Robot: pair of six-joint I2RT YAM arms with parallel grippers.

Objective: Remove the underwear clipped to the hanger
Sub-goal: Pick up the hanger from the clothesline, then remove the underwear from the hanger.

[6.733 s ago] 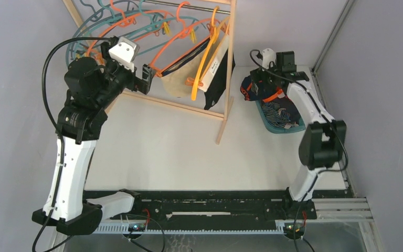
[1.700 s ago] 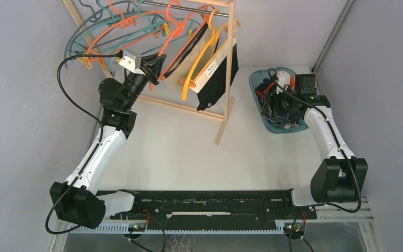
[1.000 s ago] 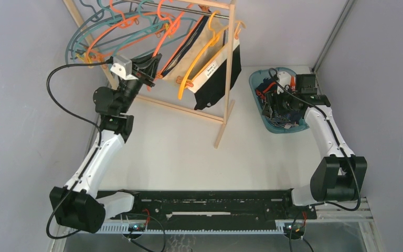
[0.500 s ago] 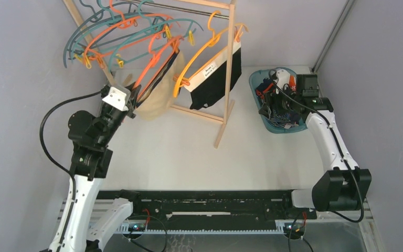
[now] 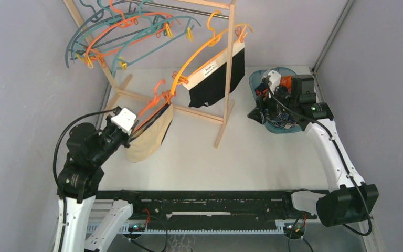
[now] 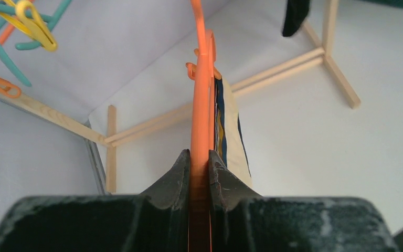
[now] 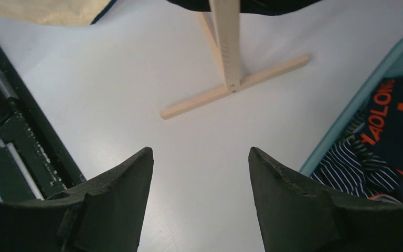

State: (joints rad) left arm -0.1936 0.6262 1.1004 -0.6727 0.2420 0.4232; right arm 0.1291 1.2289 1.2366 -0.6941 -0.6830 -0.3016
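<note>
My left gripper [image 5: 132,127] [image 6: 200,157] is shut on the lower end of an orange hanger [image 5: 155,102] [image 6: 200,94], held off the rail over the table's left side. Beige underwear [image 5: 148,140] [image 6: 234,134] with a dark edge hangs clipped to that hanger. Black underwear with a white waistband [image 5: 216,80] stays clipped to another orange hanger [image 5: 202,46] on the rail. My right gripper [image 5: 256,113] [image 7: 199,157] is open and holds nothing, above the table just left of the teal basket [image 5: 274,129] [image 7: 346,121]. Striped navy underwear [image 7: 354,170] and orange-trimmed navy underwear [image 7: 393,113] lie in the basket.
The wooden rack's post [image 5: 230,68] [image 7: 226,42] and its foot [image 7: 236,89] stand between the two arms. Several empty teal and orange hangers [image 5: 120,31] crowd the rail's left end. A black rail [image 5: 215,202] runs along the near table edge.
My left arm has drawn the orange hanger with the beige underwear off the rail, down and toward the near left. My right gripper has lifted out of the basket and shifted toward the near table edge.
</note>
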